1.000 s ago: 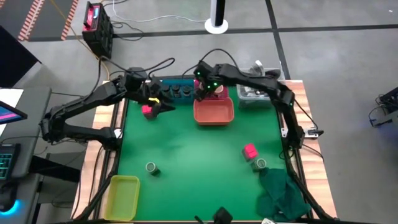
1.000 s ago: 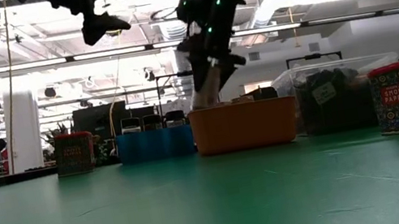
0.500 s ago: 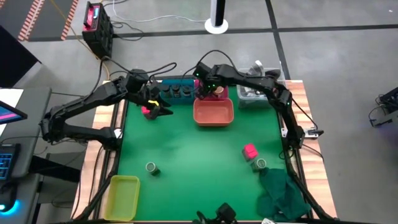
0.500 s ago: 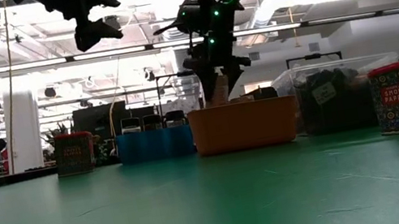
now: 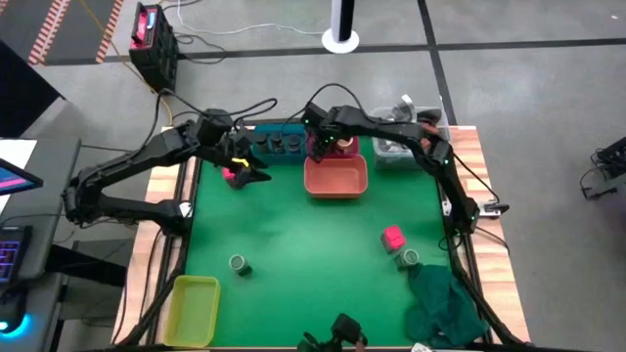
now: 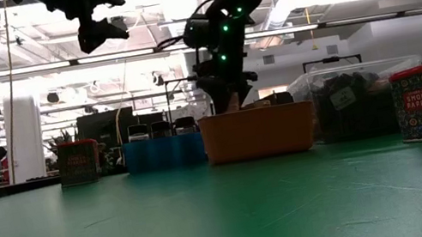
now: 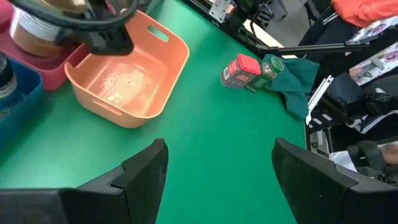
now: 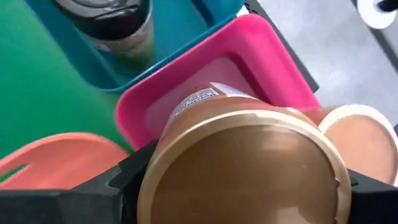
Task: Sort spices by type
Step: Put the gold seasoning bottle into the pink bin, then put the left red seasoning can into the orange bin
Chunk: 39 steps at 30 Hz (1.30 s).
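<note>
Spices — small jars and boxes — are being sorted into coloured trays at the twelve o'clock edge of the green worktop. Going left to right: the left gripper hovers at about ten o'clock above a pink square box, its fingers spread with nothing between them. Beside it, dark round jars sit in the blue plastic tray. The right gripper holds a tan-topped round jar over the pink plastic tray, where a second tan lid already stands — my reading is that this jar is being placed. Next it needs lowering upright beside its twin, then release. The orange plastic tray looks empty. At four o'clock another pink box and a green-topped clear jar wait; a third jar sits at seven o'clock. The arm hides most of the pink tray from above.
</note>
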### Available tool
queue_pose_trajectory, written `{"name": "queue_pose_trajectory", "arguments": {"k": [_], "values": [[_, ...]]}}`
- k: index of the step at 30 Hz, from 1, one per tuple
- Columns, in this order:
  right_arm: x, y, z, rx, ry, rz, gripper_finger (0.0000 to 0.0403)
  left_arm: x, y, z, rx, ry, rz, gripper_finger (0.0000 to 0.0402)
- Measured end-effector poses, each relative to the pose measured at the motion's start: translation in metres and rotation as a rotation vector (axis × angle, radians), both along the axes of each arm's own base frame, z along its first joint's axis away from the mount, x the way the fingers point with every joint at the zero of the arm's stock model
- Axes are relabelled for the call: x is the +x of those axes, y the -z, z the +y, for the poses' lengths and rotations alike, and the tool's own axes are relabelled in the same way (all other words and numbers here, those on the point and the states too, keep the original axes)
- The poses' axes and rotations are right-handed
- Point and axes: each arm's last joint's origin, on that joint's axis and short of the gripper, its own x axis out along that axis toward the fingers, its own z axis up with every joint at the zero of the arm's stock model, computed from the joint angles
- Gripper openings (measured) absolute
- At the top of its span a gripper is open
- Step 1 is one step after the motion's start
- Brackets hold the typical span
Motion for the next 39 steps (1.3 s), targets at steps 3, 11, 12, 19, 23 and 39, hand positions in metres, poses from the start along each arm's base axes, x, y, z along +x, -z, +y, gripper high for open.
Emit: {"name": "queue_pose_trajectory", "arguments": {"k": [3,11,12,19,23,39], "values": [[-0.002,0.000,-0.003,0.014,-0.034,0.009,0.0306,0.000,0.000,-0.001,-0.006,0.008,0.002,0.0272],[-0.006,0.000,-0.008,0.053,-0.063,0.002,0.0335,0.000,0.000,-0.001,0.005,0.020,0.000,0.0272],[-0.006,0.000,-0.009,0.054,-0.063,0.001,0.0344,0.000,0.000,-0.001,0.009,0.023,0.000,0.0272],[-0.007,-0.002,-0.009,0.062,-0.062,0.008,0.0383,0.000,0.000,-0.001,0.017,0.027,-0.001,0.0272],[-0.008,-0.022,-0.009,0.046,-0.050,0.005,0.0381,0.000,0.000,-0.001,0.019,0.027,-0.002,0.0272],[-0.017,-0.124,0.094,-0.026,-0.044,-0.032,0.0376,-0.013,-0.015,-0.009,0.278,-0.017,0.240,0.0272]]}}
